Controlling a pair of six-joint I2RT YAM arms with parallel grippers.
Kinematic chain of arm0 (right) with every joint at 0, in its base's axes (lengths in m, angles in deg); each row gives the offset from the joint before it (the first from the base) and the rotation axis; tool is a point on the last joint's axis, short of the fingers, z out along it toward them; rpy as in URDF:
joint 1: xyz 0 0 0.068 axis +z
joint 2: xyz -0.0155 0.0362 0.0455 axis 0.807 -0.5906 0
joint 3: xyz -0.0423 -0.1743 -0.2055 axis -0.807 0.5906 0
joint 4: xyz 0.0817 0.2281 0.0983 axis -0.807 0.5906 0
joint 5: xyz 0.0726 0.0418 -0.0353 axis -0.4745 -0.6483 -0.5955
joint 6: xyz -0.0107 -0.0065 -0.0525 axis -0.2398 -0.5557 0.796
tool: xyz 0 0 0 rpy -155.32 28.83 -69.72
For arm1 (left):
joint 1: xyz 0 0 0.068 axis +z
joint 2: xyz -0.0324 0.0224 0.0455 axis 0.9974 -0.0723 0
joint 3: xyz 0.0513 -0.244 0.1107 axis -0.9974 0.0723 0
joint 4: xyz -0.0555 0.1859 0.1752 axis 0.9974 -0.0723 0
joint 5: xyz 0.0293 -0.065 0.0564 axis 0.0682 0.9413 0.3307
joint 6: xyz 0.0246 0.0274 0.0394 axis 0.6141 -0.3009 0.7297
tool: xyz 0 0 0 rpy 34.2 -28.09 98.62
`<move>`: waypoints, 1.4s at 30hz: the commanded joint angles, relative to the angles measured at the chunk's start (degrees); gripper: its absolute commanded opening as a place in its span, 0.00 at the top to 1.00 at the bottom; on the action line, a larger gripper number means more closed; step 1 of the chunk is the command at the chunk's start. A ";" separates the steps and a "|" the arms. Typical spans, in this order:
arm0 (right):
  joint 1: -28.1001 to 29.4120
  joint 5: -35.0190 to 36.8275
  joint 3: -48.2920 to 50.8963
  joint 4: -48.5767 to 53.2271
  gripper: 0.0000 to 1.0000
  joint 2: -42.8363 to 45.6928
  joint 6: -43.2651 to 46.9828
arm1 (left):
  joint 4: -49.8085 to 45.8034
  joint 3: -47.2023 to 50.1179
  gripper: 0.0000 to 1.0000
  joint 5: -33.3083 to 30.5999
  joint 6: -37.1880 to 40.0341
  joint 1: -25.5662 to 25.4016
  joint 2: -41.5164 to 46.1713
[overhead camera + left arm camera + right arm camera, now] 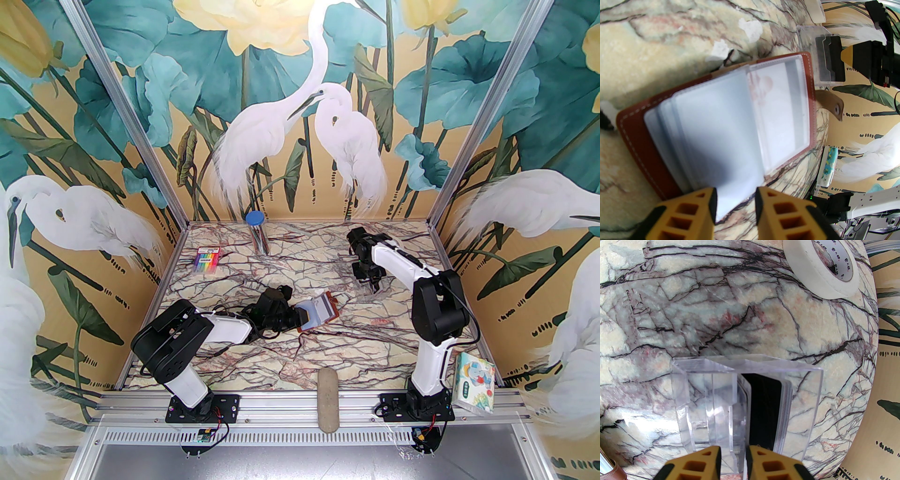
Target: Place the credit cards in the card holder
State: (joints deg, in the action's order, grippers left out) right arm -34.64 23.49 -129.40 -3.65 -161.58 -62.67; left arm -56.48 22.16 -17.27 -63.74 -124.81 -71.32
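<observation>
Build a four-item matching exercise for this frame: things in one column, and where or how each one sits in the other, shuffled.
Things
1. card holder
2. credit cards
3. tape roll
4. pack of pens

Place or state
a. stacked on edge inside a clear box
b. rainbow-coloured, at the far left of the table
c. lying open, plastic sleeves showing
d. white ring lying flat beyond that box

Pairs: 1-c, 2-a, 3-d, 4-b
</observation>
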 commanded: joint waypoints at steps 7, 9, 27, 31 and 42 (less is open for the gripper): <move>0.00 -0.75 0.42 0.05 0.74 0.07 -1.02 | -3.86 0.67 0.64 -0.47 -0.14 0.11 -2.73; 0.00 -1.74 0.45 -0.16 0.74 0.12 -1.05 | -3.78 0.78 0.64 -0.46 -0.25 0.12 -2.66; -1.15 -1.81 1.70 -0.97 0.75 1.98 -1.61 | -3.62 0.77 0.64 -0.49 -0.25 0.13 -2.68; -1.23 -4.13 1.97 -1.40 0.75 2.08 -1.49 | -3.65 0.71 0.64 -0.46 -0.25 0.11 -2.72; -2.46 -5.33 2.90 -2.14 0.75 2.84 -1.70 | -3.61 0.71 0.64 -0.47 -0.17 0.12 -2.72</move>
State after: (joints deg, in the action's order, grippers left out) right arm -36.70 18.92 -127.26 -5.88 -159.44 -63.34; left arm -56.48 22.16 -17.25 -63.74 -124.81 -71.32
